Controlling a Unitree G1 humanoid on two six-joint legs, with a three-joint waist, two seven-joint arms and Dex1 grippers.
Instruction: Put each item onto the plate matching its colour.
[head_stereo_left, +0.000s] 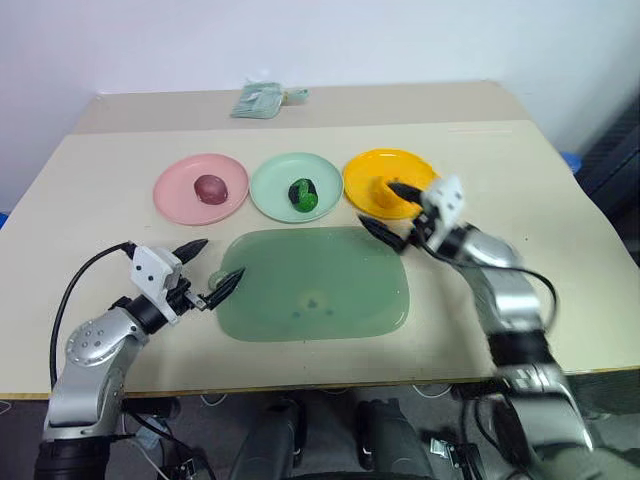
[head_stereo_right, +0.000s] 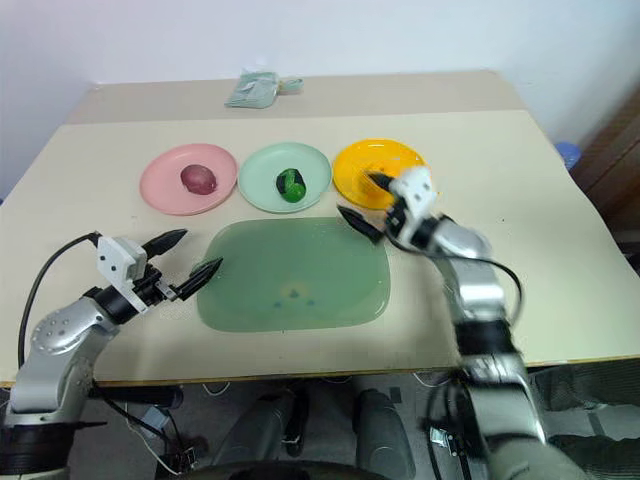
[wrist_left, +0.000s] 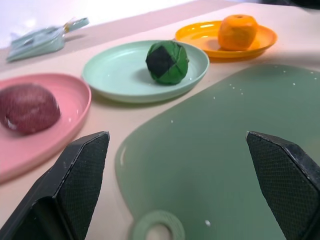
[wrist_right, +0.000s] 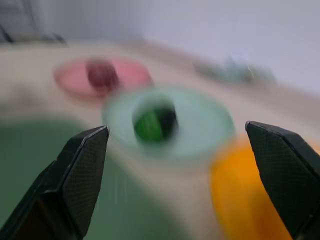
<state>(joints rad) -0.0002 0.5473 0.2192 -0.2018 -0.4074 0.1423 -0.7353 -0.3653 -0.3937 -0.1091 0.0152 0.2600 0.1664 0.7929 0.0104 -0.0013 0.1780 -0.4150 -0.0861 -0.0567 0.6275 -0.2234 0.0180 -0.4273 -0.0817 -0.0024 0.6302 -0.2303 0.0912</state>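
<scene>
Tray (head_stereo_left: 330, 295) between both spread hands, right hand (head_stereo_left: 385, 207) fronting yellow plate (head_stereo_left: 375, 170), packet (head_stereo_left: 262, 99) behind.

Three plates (head_stereo_left: 200, 190) in a row behind tray (head_stereo_left: 315, 285).

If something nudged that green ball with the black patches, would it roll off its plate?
Probably it would roll: the green ball looks round and sits loose on the mint plate. The plate's raised rim might stop a gentle nudge, though it looks shallow. Its patched surface looks soft, so likely light.
</scene>
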